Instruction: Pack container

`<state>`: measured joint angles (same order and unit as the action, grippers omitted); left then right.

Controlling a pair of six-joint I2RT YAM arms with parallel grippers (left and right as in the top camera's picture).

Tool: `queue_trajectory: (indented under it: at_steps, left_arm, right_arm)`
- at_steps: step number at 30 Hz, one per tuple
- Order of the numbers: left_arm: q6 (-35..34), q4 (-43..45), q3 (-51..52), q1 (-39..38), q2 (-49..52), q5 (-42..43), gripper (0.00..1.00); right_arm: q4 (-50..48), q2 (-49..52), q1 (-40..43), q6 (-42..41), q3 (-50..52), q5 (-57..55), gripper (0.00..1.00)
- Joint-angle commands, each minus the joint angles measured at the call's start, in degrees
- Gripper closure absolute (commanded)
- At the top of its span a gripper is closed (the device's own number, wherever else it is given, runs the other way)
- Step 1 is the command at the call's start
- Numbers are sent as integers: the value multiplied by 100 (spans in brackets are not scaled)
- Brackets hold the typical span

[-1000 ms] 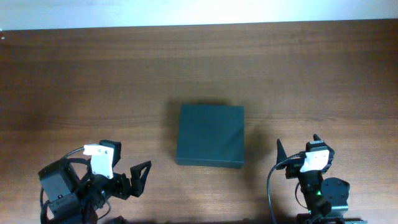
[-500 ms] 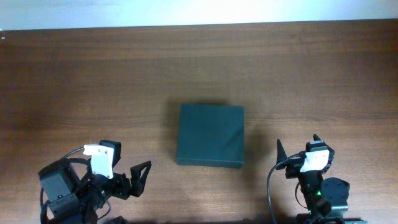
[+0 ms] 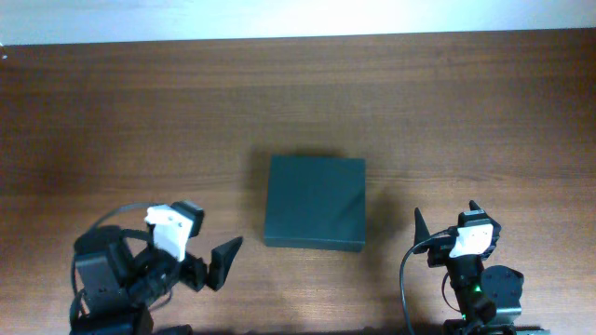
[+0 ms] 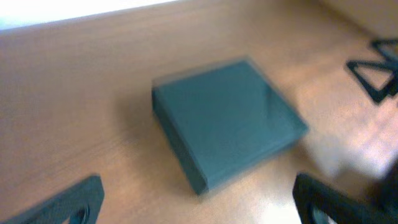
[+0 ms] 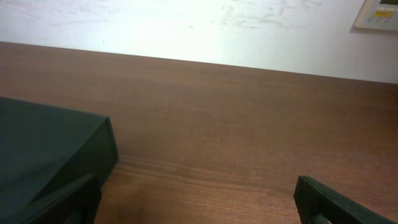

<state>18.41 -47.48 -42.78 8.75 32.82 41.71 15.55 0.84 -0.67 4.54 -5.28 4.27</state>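
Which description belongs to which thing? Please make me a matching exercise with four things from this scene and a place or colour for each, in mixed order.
Things:
1. container
2. left arm
3. right arm
4. table

Descriptions:
a. brown wood grain
b. at the near edge, to the right of the container
c. dark green-black, near the middle
d. at the near edge, to the left of the container

Pairs: 1-c, 2-d, 3-b, 4-a
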Motion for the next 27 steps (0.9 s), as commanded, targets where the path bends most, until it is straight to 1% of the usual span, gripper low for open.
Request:
queue_trajectory:
  at_steps: [1, 3, 6, 12, 14, 18, 21, 27]
  left_arm:
    - [48, 1093, 293, -673, -321, -129, 1]
    - [48, 1812, 564, -979, -564, -334, 1]
    - [46, 2557, 1123, -1270, -1036, -402, 1]
    - [13, 3635, 2177, -1327, -1976, -221, 1]
    - [-203, 3969, 2422, -1327, -2229, -254, 1]
    - [-505, 4065, 2686, -1327, -2535, -254, 1]
    - [-533, 4070, 2848, -1327, -2686, -289, 1]
    - [-501, 4306, 3045, -1327, -2924, -815, 1]
  right_arm:
    - [-20, -66, -46, -4, 57, -92, 1]
    - [-20, -66, -46, -4, 57, -92, 1]
    - [-20, -66, -46, -4, 57, -92, 1]
    - [-20, -66, -46, -4, 57, -92, 1]
    - [-20, -66, -46, -4, 57, -92, 1]
    - [-20, -66, -46, -4, 57, -92, 1]
    - [-17, -66, -46, -4, 57, -92, 1]
    - [-20, -66, -46, -4, 57, -92, 1]
